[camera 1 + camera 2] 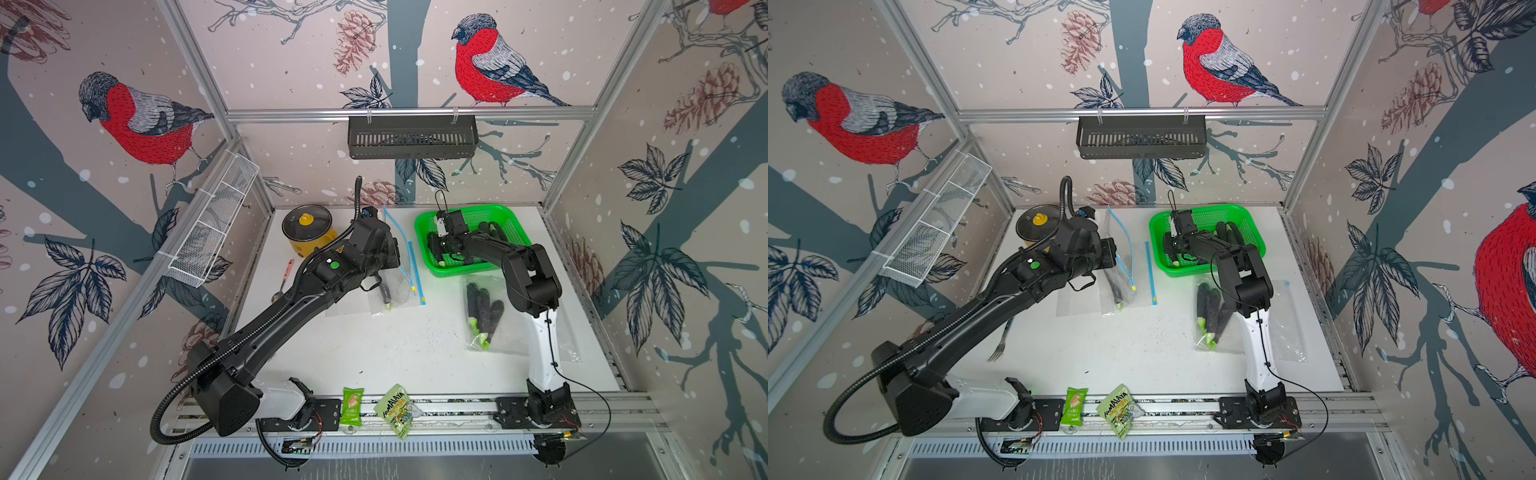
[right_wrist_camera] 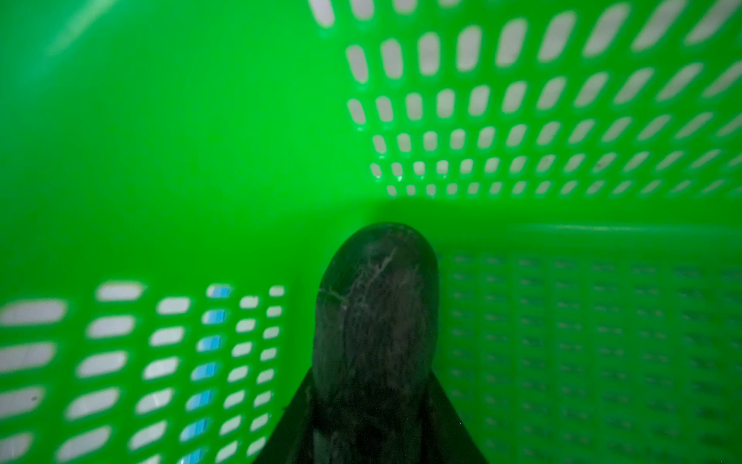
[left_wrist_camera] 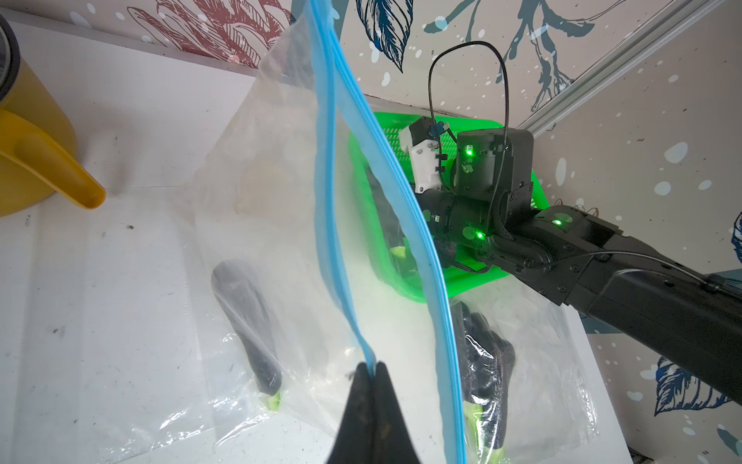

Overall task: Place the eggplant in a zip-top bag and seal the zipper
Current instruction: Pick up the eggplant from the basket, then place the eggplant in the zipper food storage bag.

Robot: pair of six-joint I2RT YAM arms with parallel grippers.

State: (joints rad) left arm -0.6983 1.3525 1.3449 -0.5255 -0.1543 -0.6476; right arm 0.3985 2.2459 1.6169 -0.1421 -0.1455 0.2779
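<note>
you've got white table, bird-print walls | packet reads roughly "FunMalaya" | left gripper pinching bag zipper; right gripper clamped round eggplant in basket

I see 3 walls papered in pale pink with red-breasted birds, pine cones and grey branches, framed by aluminium rails. A black slotted shelf hangs on the back rail, a white wire basket on the side wall, above a white tabletop.
</note>
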